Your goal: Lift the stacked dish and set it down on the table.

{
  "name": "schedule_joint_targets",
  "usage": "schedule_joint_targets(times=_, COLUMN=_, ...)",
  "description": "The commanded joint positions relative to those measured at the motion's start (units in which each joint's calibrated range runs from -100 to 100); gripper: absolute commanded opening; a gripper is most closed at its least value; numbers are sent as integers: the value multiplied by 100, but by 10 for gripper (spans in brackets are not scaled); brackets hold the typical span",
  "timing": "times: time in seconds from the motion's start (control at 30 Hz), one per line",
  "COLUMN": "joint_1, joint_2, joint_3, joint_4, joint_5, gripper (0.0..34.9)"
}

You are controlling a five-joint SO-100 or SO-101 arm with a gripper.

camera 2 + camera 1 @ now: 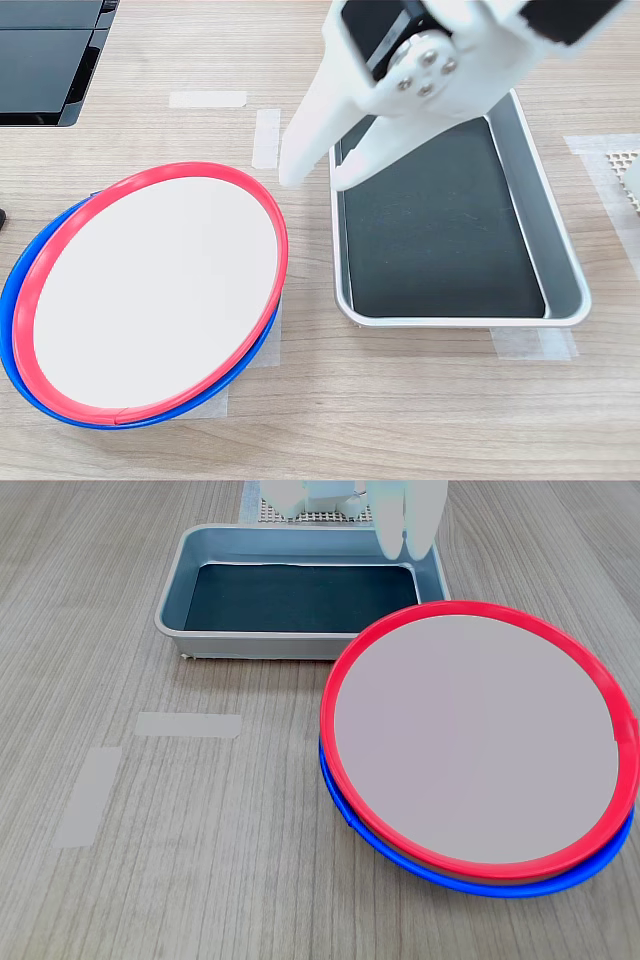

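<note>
Wood-grain desk (150, 880): nothing done yet. Red plate (480, 740) sits stacked on blue plate (540, 885), just beside grey tray (560, 250). My claw (320, 180) hangs spread and empty, near the red rim. Grasp, lift, set-down all remain.

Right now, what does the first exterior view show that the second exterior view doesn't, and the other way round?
Only the first exterior view shows two separate tape strips on bare table to its left of the plates.

Only the second exterior view shows a black device in its top left corner, and the gripper clearly, jaws parted, hanging at the tray's upper left edge.

Both exterior views share the red plate stacked on the blue plate, and the grey tray with its dark bottom holding nothing.
</note>
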Motion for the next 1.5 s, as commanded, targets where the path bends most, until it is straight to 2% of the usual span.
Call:
schedule_joint_targets(times=0.0, joint_1=-50, joint_2=362, joint_3=-650, joint_4=9, joint_5=-29, gripper=135)
schedule_joint_targets(times=0.23, joint_1=-50, joint_2=1214, joint_3=-1150, joint_4=-49, joint_5=0, gripper=143)
schedule_joint_targets(times=0.5, joint_1=16, joint_2=1982, joint_3=-1587, joint_4=-230, joint_5=39, gripper=102)
schedule_joint_targets(times=0.6, joint_1=25, joint_2=2161, joint_3=-1797, joint_4=-230, joint_5=44, gripper=66)
schedule_joint_targets(times=0.63, joint_1=25, joint_2=2187, joint_3=-1842, joint_4=-230, joint_5=44, gripper=43)
schedule_joint_targets(times=0.67, joint_1=35, joint_2=2204, joint_3=-1879, joint_4=-230, joint_5=44, gripper=4)
schedule_joint_targets(times=1.03, joint_1=35, joint_2=1854, joint_3=-1860, joint_4=-181, joint_5=-10, gripper=1)
schedule_joint_targets(times=1.47, joint_1=129, joint_2=728, joint_3=-1578, joint_4=-470, joint_5=39, gripper=0)
